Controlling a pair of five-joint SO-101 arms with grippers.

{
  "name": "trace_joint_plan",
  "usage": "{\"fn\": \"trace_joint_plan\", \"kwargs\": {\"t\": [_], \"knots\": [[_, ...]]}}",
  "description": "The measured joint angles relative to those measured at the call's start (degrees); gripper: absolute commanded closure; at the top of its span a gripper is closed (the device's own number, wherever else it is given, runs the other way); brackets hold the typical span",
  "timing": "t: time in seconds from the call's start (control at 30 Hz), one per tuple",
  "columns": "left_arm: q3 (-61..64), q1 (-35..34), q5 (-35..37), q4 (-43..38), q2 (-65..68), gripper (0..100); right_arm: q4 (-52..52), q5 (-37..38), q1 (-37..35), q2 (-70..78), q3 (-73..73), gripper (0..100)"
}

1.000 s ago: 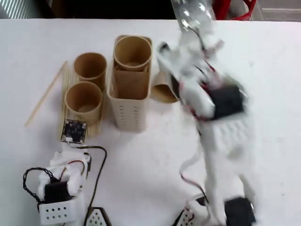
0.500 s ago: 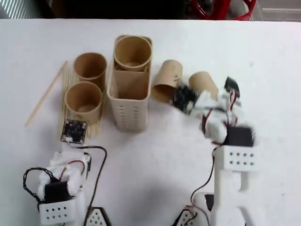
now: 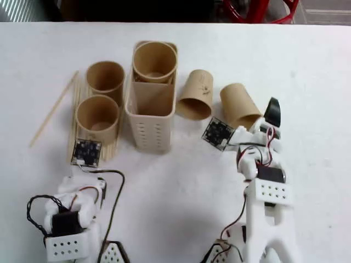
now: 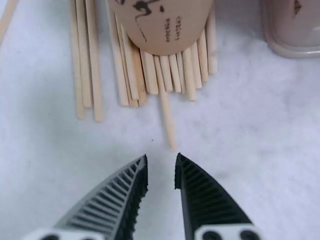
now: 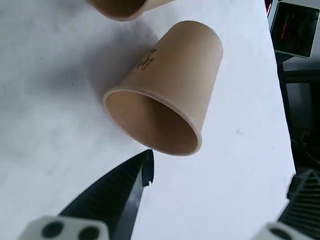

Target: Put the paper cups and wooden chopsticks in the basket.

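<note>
Jaws wide on right near tipped cup (image 5: 170, 85), barely parted left

1. The basket (image 3: 149, 130) is cream, tall and dotted with holes; it stands upright, with a brown paper cup (image 3: 154, 61) upright in its far end.
2. Two cups, far (image 3: 105, 76) and near (image 3: 97, 116), stand just left of it.
3. Two cups lie tipped over on its right, one (image 3: 194, 96) beside it and another (image 3: 239, 105) farther off.
4. Pale chopsticks (image 4: 82, 60) lie flat under the left cups; a single stick (image 3: 52, 112) lies angled apart.
</note>
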Motion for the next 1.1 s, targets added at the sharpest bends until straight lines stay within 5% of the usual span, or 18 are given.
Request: {"fn": "trace_joint_plan", "kwargs": {"t": [0.4,0.63,0.9,1.1], "knots": [[0.0,0.0,0.0,0.0,0.0,89,-10.5,-6.3,0.0,20.6,-9.9,59.4],[0.0,0.0,0.0,0.0,0.0,89,-10.8,-15.1,0.0,30.0,-18.6,78.4],[0.0,0.0,0.0,0.0,0.0,89,-10.8,-17.0,0.0,36.7,-23.0,98.7],[0.0,0.0,0.0,0.0,0.0,89,-6.1,-22.7,0.9,34.7,-24.1,98.1]]}}
